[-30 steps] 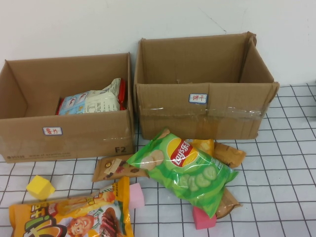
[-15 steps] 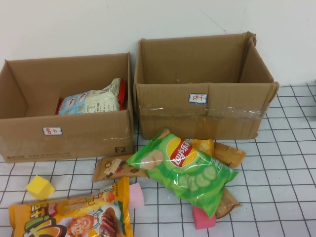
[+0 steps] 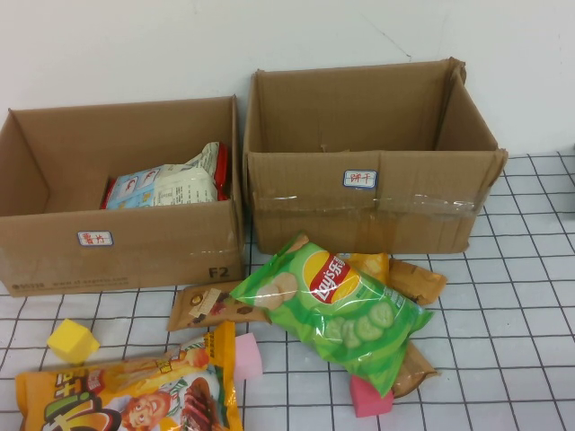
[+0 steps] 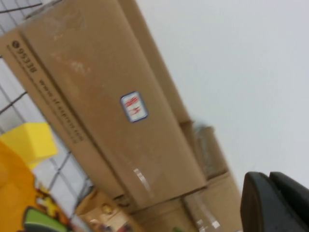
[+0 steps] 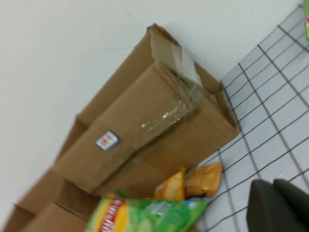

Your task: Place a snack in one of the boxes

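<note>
Two open cardboard boxes stand at the back: the left box (image 3: 121, 235) holds a pale snack pack (image 3: 166, 187), and the right box (image 3: 368, 211) shows nothing inside. A green Lay's chip bag (image 3: 332, 305) lies in front, over orange-brown packs (image 3: 409, 278) and a brown snack pack (image 3: 211, 305). An orange snack bag (image 3: 126, 395) lies at the front left. Neither arm shows in the high view. My left gripper (image 4: 269, 180) is shut and empty, facing the left box (image 4: 106, 96). My right gripper (image 5: 273, 186) is shut and empty above the grid, near the right box (image 5: 145, 125) and the green bag (image 5: 145, 215).
A yellow cube (image 3: 74, 341) sits at the front left, also in the left wrist view (image 4: 29, 142). Two pink blocks (image 3: 247, 356) (image 3: 370, 395) lie by the snack pile. A white wall rises behind the boxes. Bare grid cloth (image 3: 512, 341) lies to the right.
</note>
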`<act>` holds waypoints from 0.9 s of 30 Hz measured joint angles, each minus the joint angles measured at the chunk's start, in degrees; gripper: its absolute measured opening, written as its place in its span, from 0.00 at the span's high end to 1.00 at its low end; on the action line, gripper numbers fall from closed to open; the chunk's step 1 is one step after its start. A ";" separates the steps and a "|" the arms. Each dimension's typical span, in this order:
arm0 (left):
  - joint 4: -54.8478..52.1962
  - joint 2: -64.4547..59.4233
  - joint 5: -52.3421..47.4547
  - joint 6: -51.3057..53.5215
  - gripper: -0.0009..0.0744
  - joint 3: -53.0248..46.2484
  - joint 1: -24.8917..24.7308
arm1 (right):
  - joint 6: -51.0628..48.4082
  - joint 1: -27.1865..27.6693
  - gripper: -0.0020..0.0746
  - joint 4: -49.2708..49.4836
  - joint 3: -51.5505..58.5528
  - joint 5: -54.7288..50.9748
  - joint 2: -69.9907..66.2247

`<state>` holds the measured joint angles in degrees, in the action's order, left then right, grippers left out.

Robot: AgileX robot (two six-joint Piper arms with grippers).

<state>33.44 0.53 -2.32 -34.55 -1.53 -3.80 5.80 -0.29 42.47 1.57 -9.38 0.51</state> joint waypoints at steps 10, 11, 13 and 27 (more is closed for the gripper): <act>-1.64 0.00 -3.02 3.96 0.99 4.05 -0.45 | -16.93 0.00 0.97 0.00 0.00 0.00 0.00; -4.48 0.00 -5.89 5.48 0.99 6.24 -0.75 | -17.18 0.00 0.97 0.00 0.00 0.00 0.00; -10.08 -1.17 -14.00 9.07 0.99 12.68 -1.51 | -17.44 0.00 0.97 0.00 0.00 0.00 0.00; -30.03 -35.79 -52.22 31.54 0.95 46.60 -1.84 | -17.81 0.00 0.97 0.00 0.00 0.00 0.00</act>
<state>3.41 -35.26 -54.55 -3.01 45.07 -5.65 -12.00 -0.29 42.47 1.57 -9.38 0.51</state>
